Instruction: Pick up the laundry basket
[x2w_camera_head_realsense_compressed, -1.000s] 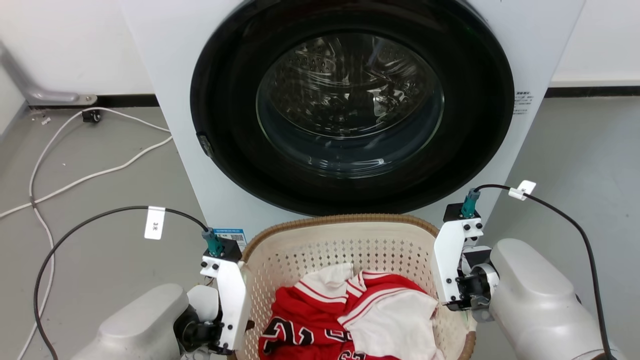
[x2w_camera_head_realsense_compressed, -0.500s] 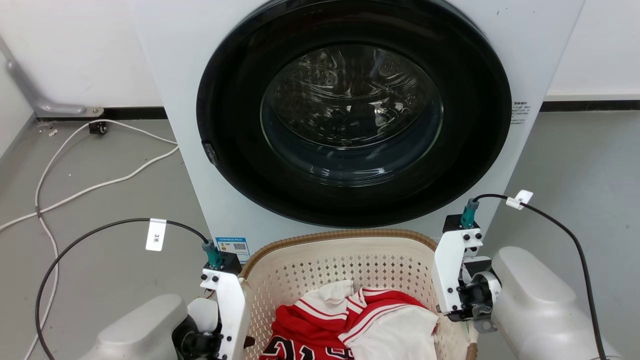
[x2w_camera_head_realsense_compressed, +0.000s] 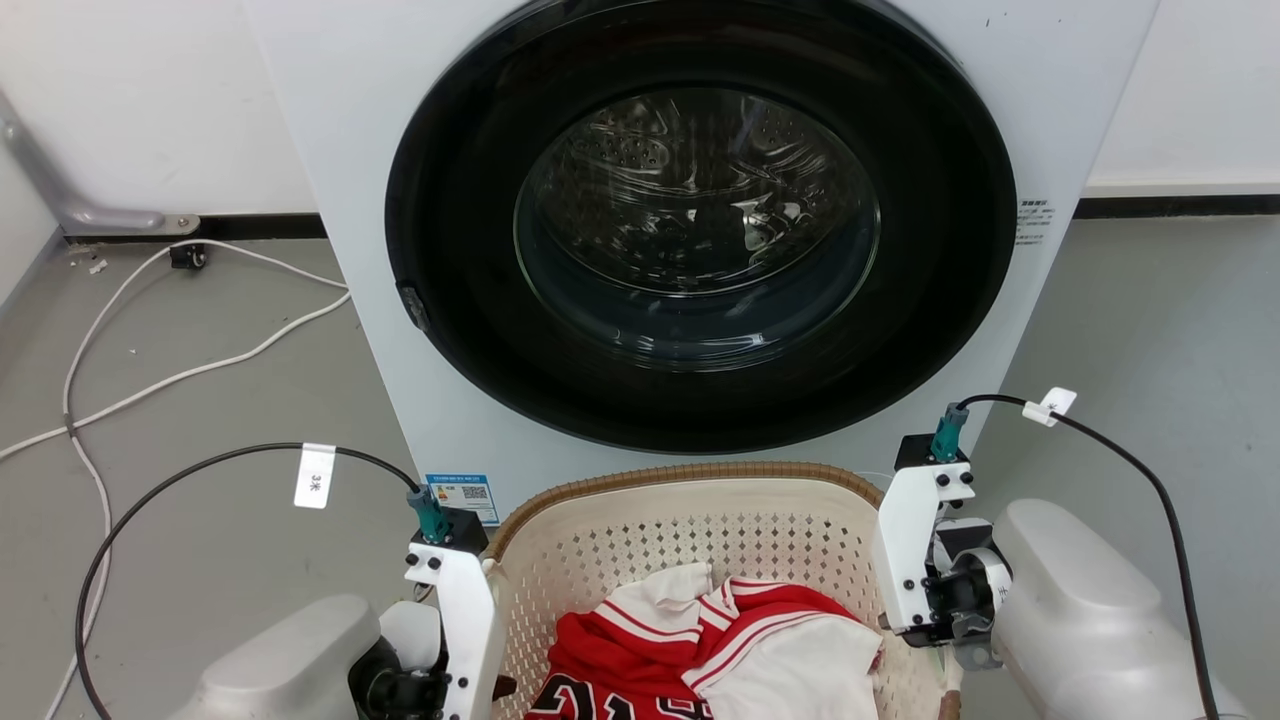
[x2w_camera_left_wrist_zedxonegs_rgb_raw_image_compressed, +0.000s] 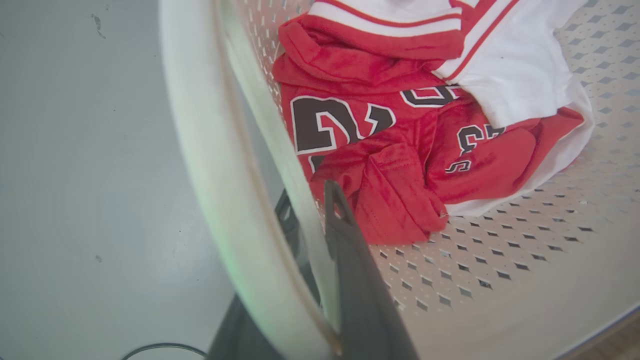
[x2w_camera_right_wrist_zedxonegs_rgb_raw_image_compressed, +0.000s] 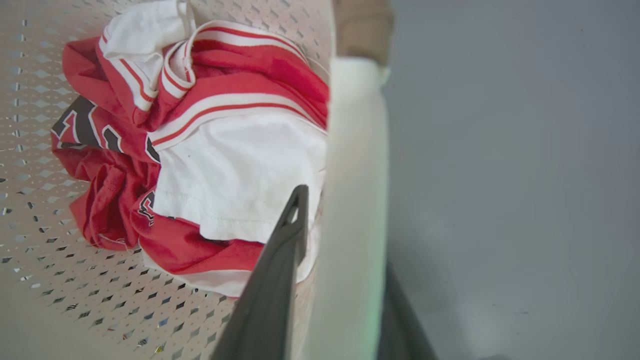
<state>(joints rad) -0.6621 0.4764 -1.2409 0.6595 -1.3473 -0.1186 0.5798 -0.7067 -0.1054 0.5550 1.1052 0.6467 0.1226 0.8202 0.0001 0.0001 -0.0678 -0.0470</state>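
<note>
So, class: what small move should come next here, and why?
Probably raise both evenly: the left tool and right tool each straddle a side of the laundry basket, one finger inside, one outside, seemingly clamped.

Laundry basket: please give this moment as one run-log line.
left gripper: shut on left side | right gripper: shut on right side | laundry basket: holds red-and-white clothes | lift: cannot tell

Grey floor (x2w_camera_head_realsense_compressed: 1150, 330) w/ washing machine (x2w_camera_head_realsense_compressed: 700, 250) & white cable (x2w_camera_head_realsense_compressed: 150, 385) on it.
</note>
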